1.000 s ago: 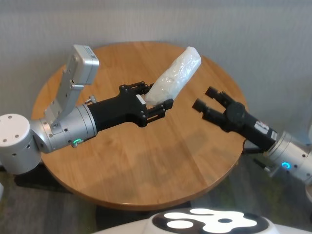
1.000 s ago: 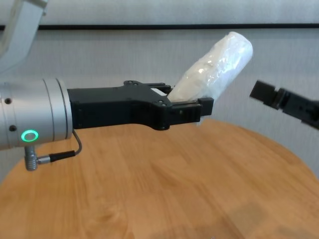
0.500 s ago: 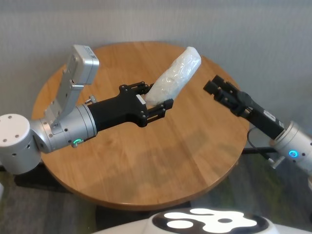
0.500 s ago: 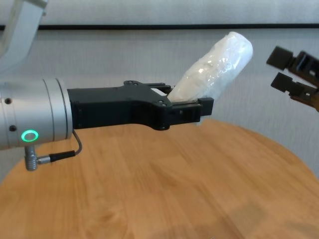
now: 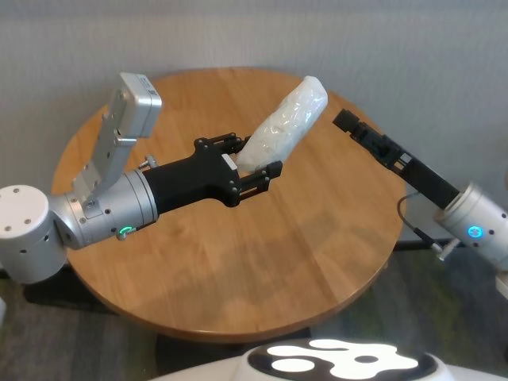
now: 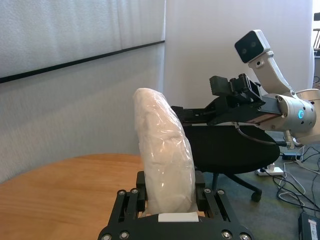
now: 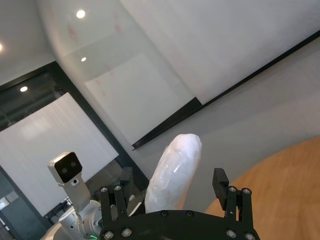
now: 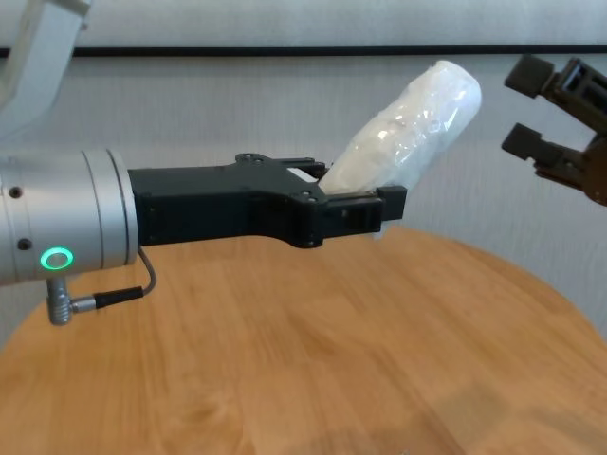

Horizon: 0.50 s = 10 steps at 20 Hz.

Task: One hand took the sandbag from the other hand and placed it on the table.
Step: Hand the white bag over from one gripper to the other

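Right hand risen, open, beside one sandbag; left hand gripping it.

Black office chair — cables (floor)

Your left gripper is matte black with small screws, on a silver cylindrical wrist with a green ring and thin grey cable. Your right gripper matches it, with a blue ring.
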Tool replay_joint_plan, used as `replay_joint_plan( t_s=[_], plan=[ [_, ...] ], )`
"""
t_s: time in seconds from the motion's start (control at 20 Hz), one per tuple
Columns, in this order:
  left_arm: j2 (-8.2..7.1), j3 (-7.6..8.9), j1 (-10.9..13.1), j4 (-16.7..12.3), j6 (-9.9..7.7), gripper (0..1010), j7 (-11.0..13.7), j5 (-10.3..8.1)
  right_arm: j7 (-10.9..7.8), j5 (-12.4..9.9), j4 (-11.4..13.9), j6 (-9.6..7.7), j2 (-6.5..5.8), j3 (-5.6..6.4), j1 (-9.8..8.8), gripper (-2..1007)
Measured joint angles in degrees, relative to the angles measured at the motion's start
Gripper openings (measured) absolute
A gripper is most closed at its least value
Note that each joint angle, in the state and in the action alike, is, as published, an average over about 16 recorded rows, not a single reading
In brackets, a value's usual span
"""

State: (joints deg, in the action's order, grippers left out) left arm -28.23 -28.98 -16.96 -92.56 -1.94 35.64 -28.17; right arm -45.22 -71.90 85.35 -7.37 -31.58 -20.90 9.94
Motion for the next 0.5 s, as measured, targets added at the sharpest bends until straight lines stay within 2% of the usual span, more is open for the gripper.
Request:
replay_joint_plan(
  t_s=[0.5],
  plan=[
    [0.0,0.0,0.0,0.0,0.0,580,0.0,0.0,1.14,-2.2,-0.8,-1.48,0.96,-1.97,2.05,1003]
  ],
)
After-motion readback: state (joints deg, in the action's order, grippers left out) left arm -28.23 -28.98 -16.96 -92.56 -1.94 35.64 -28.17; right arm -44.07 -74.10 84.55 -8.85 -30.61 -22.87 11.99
